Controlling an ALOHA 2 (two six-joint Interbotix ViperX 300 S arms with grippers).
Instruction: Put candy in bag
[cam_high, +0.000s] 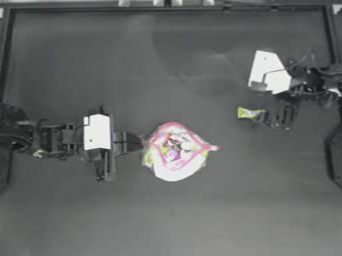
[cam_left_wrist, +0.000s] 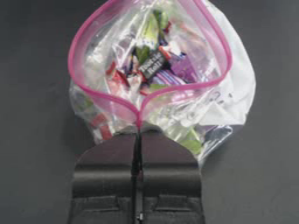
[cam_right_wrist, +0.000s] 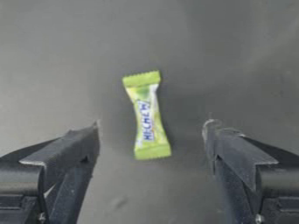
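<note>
Clear, crinkly plastic zip bag (cam_high: 175, 152) with a pink seal strip along its mouth, lying near the middle of the dark desk (cam_high: 167, 60). Mouth spread wide into a pink loop, both sides of the strip meeting at two opposite corners, left and right. Inside: a heap of small wrapped sweets (cam_left_wrist: 154, 70) in red, purple, green and white, seen through the plastic and through the open mouth. One dark wrapper among them bearing white lettering: "Tootsie Roll".

Left gripper (cam_high: 133, 143) reaching in from the left, jaws closed tight on the left corner of the pink strip, holding the bag's left edge.

Small yellow-green wrapped candy (cam_high: 249, 113), flat oblong with crimped ends, lying on the bare desk to the right of the bag and well apart from it. In the top view, long axis roughly left to right. In the right wrist view, long axis running away from the camera, slightly tilted, between the two jaw tips and a little beyond them. Blue lettering along the wrapper (cam_right_wrist: 146, 115): "HI-CHEW".

Right gripper (cam_high: 279, 117) just beside the candy on its right, jaws open wide, nothing between them, not touching the wrapper.
</note>
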